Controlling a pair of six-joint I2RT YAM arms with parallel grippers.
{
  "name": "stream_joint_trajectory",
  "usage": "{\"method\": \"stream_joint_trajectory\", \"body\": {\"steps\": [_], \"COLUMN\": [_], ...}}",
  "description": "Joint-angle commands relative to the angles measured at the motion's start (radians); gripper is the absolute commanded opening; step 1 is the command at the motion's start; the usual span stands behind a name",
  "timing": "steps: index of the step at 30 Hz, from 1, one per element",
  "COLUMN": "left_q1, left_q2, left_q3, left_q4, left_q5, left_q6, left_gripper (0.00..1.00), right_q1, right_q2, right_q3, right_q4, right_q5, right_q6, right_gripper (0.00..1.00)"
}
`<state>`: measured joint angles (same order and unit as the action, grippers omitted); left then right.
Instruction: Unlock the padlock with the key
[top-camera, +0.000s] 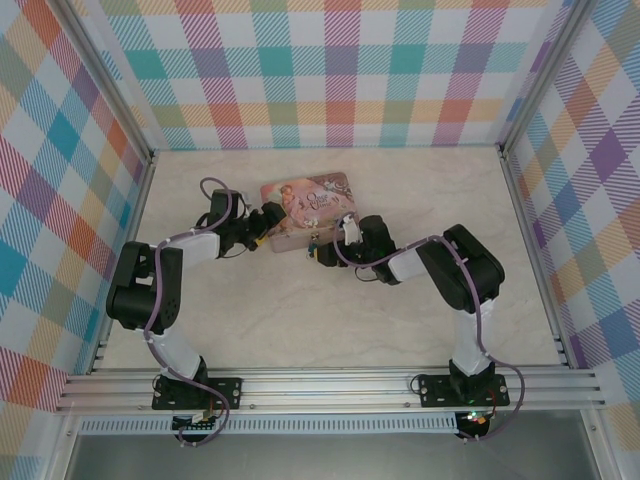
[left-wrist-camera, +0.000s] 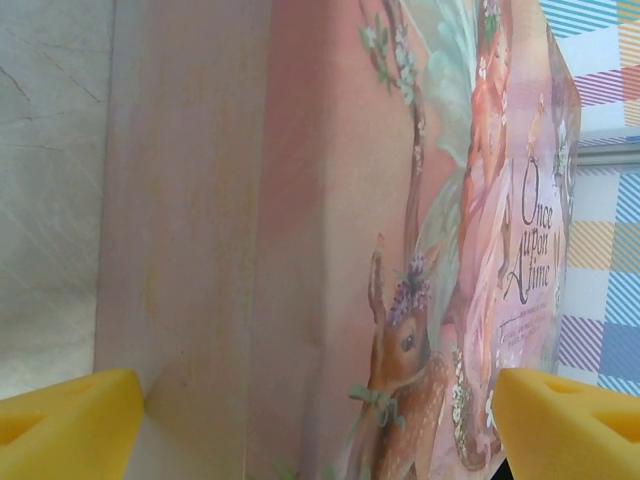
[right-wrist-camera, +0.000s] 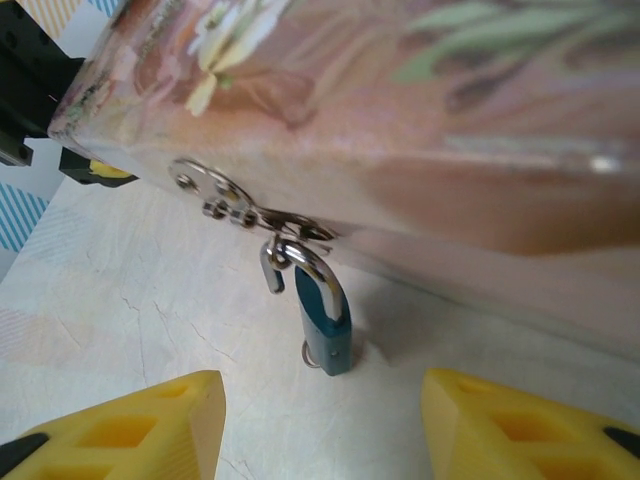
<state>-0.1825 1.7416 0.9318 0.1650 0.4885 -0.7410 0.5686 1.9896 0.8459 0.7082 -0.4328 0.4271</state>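
Jaws apart on both arms: left jaws at tin (left-wrist-camera: 300, 250) end, right jaws flanking hanging padlock (right-wrist-camera: 322, 322). Risk: nudge swings padlock; unclamped tin slides toward worktop (right-wrist-camera: 120, 300) far edge.

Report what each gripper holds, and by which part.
Right gripper: nothing; the padlock hangs from the hasp ahead of it. Left gripper: fingers flank the tin at one end, but a grip cannot be told.
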Motion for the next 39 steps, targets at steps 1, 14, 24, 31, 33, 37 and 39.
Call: {"method": "stream_joint_trajectory", "body": {"steps": [1, 14, 24, 31, 33, 37, 39], "left_q1": [-0.014, -0.017, -0.017, -0.017, -0.017, -0.017, -0.017], "left_q2": [-0.03, -0.041, -0.032, -0.035, -0.035, -0.038, -0.044], "left_q3": [-0.016, -0.031, -0.033, -0.04, -0.042, -0.048, -0.055], "left_q4": [0.027, 0.039, 0.057, 0.069, 0.067, 0.068, 0.067], "left_q5": [0.005, 0.003, 0.02, 0.017, 0.017, 0.017, 0.018], "left_q6": [-0.008, -0.016, -0.023, -0.031, -0.032, -0.032, -0.031], "left_gripper": [0.9, 0.9, 0.9, 0.9, 0.9, 0.9, 0.9], "right_q1": [-0.004, 0.013, 0.029, 0.031, 0.031, 0.031, 0.032], "right_q2": [0.032, 0.093, 0.098, 0.112, 0.112, 0.107, 0.1], "right_q3": [-0.011, -0.026, -0.031, -0.023, -0.023, -0.021, -0.02], "right_q4": [0.06, 0.171, 0.157, 0.172, 0.176, 0.177, 0.169], "right_q5": [-0.024, -0.008, 0.03, 0.034, 0.038, 0.058, 0.071], "right_q6": [0.041, 0.128, 0.139, 0.151, 0.151, 0.175, 0.191], "right_gripper": [0.53, 0.44, 0.35, 0.28, 0.26, 0.23, 0.21]}}
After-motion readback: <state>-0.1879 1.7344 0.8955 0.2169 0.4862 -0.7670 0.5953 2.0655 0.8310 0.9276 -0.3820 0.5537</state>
